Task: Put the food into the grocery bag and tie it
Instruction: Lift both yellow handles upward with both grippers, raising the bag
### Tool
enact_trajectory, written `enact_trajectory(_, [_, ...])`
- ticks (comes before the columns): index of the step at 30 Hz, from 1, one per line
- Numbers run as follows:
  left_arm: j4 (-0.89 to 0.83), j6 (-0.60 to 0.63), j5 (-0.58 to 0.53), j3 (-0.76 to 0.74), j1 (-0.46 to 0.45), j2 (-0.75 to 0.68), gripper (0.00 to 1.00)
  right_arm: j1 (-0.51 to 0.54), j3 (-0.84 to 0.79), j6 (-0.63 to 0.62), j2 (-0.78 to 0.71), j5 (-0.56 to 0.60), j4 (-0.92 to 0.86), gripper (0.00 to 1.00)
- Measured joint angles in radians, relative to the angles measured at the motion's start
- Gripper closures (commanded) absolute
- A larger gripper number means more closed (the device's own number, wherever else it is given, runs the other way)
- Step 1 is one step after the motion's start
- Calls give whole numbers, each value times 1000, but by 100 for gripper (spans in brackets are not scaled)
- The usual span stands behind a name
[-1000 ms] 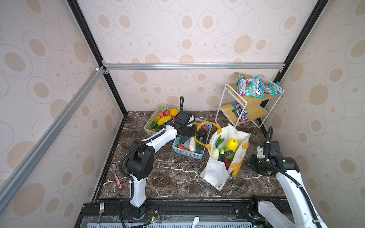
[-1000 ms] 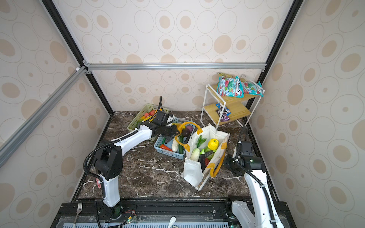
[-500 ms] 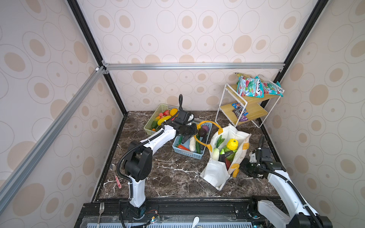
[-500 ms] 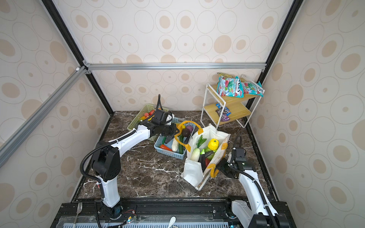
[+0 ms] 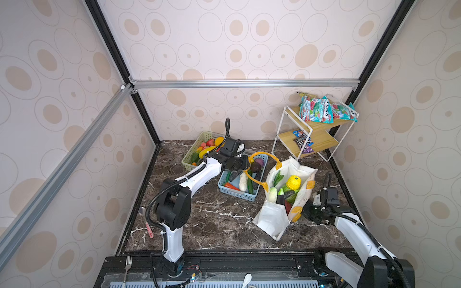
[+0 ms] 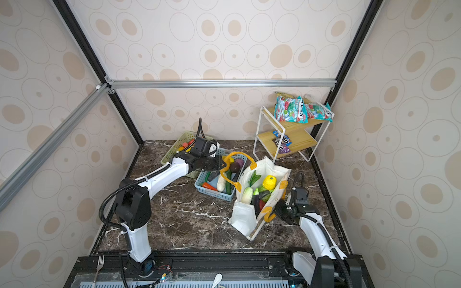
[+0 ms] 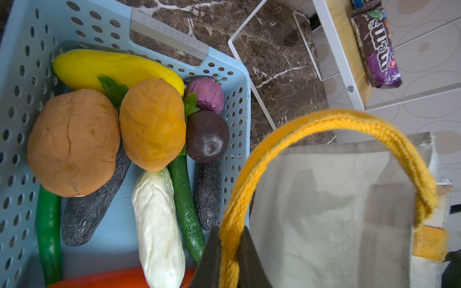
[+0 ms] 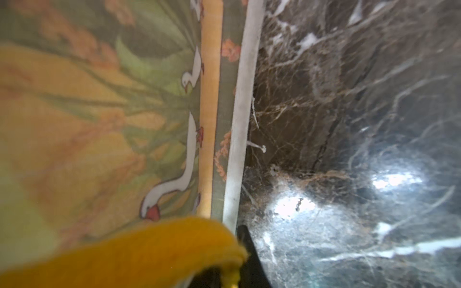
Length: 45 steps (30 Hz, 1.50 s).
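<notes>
Right gripper [image 5: 303, 214] brought in to bag [image 5: 272, 220], right of centre, fingers clamped on near handle [image 8: 149, 250]. Far handle [image 7: 324, 122] pinched in left gripper [image 7: 229, 264]. Food [image 5: 293, 182] seen in bag. Tying judged in hand; next, handles to be crossed.

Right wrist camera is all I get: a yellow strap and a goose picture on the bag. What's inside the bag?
Observer: In both top views the grocery bag stands open, with a yellow knobbly fruit showing on top.
Operator: What's my other arm doing?
Observer: The left gripper is shut on the bag's other handle, over the blue basket.
Operator: Is food in that basket?
Observer: Yes, the left wrist view shows a white vegetable lying in it.
</notes>
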Motion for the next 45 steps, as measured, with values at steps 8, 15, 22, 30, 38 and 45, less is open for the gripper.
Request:
enact_trajectory(8, [-12,10,-20,72,0,-42,87,0,170,-48,-80,75,-218,93])
enact_trajectory(15, [-19,36,-34,140,0,-85,87,-6,428,-113,-106,111,-389,95])
enact_trajectory(22, [-20,101,-30,195,-25,-95,87,-7,666,-133,-48,-12,-383,95])
enact_trajectory(30, [-25,153,2,278,-92,-95,86,68,750,-98,12,-164,-239,92])
enact_trajectory(38, [-45,185,20,347,-134,-92,86,243,750,-54,104,-200,-49,91])
enact_trajectory(45, [-62,194,27,381,-146,-69,85,293,716,-11,153,-201,127,90])
